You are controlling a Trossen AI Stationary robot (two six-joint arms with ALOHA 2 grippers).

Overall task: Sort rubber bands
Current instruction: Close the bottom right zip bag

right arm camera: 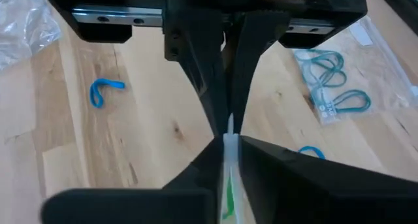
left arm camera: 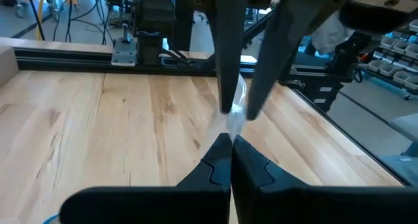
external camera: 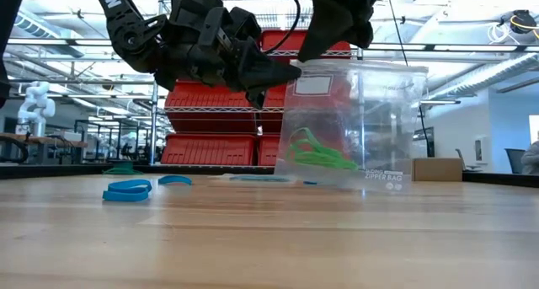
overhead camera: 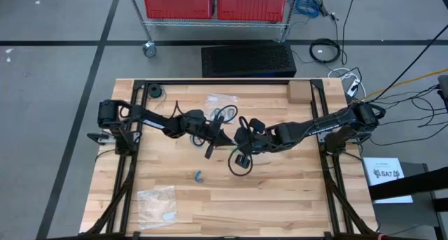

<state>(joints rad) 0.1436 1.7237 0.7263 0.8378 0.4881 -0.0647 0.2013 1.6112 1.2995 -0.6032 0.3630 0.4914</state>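
A clear zipper bag (external camera: 362, 120) with green rubber bands (external camera: 316, 154) inside hangs upright between my two grippers at mid-table. My left gripper (overhead camera: 225, 140) (left arm camera: 230, 138) is shut on its top edge, reaching level from the table's left. My right gripper (overhead camera: 242, 137) (right arm camera: 228, 138) is closing on the same edge close beside it, slanting down from the right. Loose blue rubber bands (external camera: 128, 189) (overhead camera: 199, 175) lie flat on the wood. Whether the bag's bottom touches the table I cannot tell. My left gripper pinches the bag's top edge (left arm camera: 234, 123) near one corner (external camera: 295, 70) between its two fingertips, coming in about level from the table's left. The bag hangs below the hold, upright. My right gripper is closing on the bag's top edge (right arm camera: 228, 129) between its two fingers, right next to the left gripper's tips, slanting down from above and the right. The plastic with the green bands (right arm camera: 228, 191) runs down between the fingers.
A second clear bag (right arm camera: 333, 87) holding teal-blue bands lies toward the far side (overhead camera: 220, 100). Another clear bag (overhead camera: 157, 198) lies near the front left. A cardboard box (overhead camera: 299, 92) stands at the far right, and a dark green roll (overhead camera: 155, 93) at the far left.
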